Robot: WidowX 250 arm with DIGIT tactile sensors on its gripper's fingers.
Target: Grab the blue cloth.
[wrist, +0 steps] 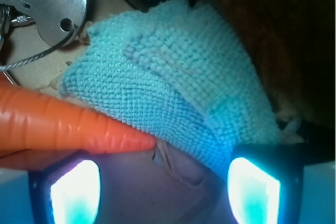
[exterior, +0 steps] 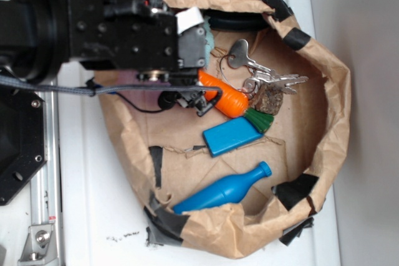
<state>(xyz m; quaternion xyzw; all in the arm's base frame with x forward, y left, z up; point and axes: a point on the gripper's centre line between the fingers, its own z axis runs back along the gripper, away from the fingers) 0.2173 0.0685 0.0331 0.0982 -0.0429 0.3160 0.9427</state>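
Note:
The blue cloth [wrist: 173, 87], pale teal and fuzzy, fills the middle of the wrist view and lies on brown paper. Its near corner reaches down to the right finger [wrist: 254, 190]. My gripper [wrist: 165, 182] is open, its two fingers wide apart, with mostly bare paper between them. In the exterior view the gripper [exterior: 198, 43] hangs over the cloth, of which just a teal sliver [exterior: 211, 44] shows at its edge. An orange carrot [wrist: 68, 124] points its tip at the cloth's near edge, just above the left finger.
Everything lies in a brown paper bag tray [exterior: 330, 104] with raised, taped walls. Keys [exterior: 252, 66] sit right of the gripper. The carrot [exterior: 227, 99], a flat blue block [exterior: 232, 135] and a blue bottle [exterior: 224, 191] lie toward the front. A key head [wrist: 60, 3] is beside the cloth.

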